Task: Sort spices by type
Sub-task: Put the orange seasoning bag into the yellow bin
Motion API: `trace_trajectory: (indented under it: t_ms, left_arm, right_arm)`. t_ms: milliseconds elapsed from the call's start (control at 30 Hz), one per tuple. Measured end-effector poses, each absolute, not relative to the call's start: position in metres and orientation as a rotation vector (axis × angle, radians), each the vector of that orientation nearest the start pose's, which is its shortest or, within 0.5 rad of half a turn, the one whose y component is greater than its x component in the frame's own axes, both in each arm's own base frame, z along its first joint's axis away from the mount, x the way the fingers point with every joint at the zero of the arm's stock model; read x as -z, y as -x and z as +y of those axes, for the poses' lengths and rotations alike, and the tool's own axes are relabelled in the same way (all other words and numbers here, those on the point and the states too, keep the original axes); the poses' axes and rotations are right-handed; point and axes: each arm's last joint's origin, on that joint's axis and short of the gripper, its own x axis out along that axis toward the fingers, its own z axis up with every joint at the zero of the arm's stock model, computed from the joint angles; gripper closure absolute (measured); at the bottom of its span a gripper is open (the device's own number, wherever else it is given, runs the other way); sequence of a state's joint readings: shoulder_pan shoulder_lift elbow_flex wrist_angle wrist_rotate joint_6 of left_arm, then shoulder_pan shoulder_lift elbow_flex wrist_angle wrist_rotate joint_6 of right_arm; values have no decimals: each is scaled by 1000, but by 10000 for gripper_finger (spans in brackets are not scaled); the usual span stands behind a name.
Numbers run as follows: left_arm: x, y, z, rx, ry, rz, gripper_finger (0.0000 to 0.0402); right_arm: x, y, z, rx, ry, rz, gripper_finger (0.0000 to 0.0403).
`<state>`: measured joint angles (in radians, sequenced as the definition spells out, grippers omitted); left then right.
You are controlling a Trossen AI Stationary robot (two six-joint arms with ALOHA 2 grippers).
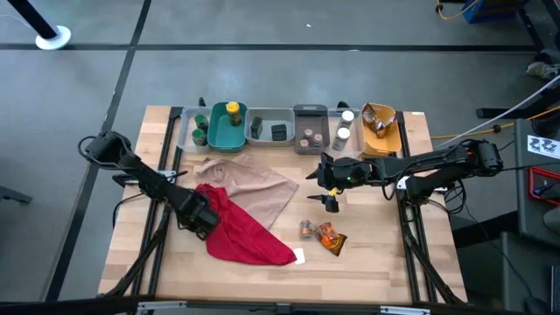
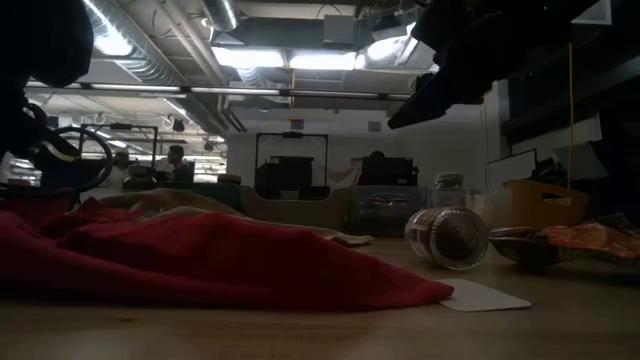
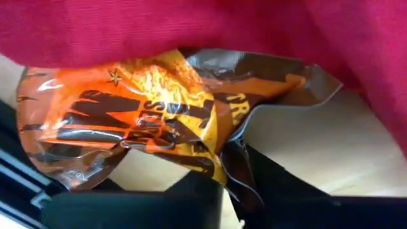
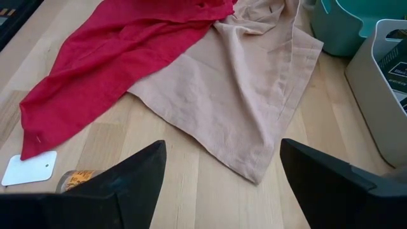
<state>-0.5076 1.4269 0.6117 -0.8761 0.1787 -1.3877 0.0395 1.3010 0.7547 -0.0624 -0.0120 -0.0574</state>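
Pinching orange packet (image 3: pixel 146 121), left claw (image 3: pixel 219 191).

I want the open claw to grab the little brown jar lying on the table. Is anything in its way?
Nothing visible. The right gripper hangs open over bare wood, the small brown jar lies close by, and the crumpled red cloth lies apart from both.

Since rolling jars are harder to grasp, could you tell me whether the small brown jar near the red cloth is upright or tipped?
Tipped: the small brown jar lies on its side on the table, its round end facing the low camera.
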Motion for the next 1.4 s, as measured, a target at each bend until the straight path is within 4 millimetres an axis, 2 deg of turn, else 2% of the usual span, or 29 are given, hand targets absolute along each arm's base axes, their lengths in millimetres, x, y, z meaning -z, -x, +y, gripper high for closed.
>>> trace_trajectory:
  t_ms: [200,333,533,733,867,1167,1400]
  left_arm:
    - [-132,-156,-93,-735,730,1678,282]
    - [-134,-155,-92,-746,774,1741,254]
    - [-147,-161,-95,-654,741,1782,259]
    - [-175,-161,-91,-728,651,1717,264]
    - [-187,-160,-91,-671,650,1694,265]
    - [-182,-157,-87,-690,576,1650,262]
    - [-174,-154,-85,-689,573,1646,237]
  right_arm:
    - [-227,-269,11,-67,64,607,95]
    - [-227,-269,11,-67,64,607,95]
    - [-227,-269,11,-67,64,607,95]
    - [-227,-269,11,-66,64,606,95]
    - [-227,-269,11,-67,64,607,95]
    - [-227,-269,11,-67,64,607,95]
    - [-227,-269,11,-67,64,607,95]
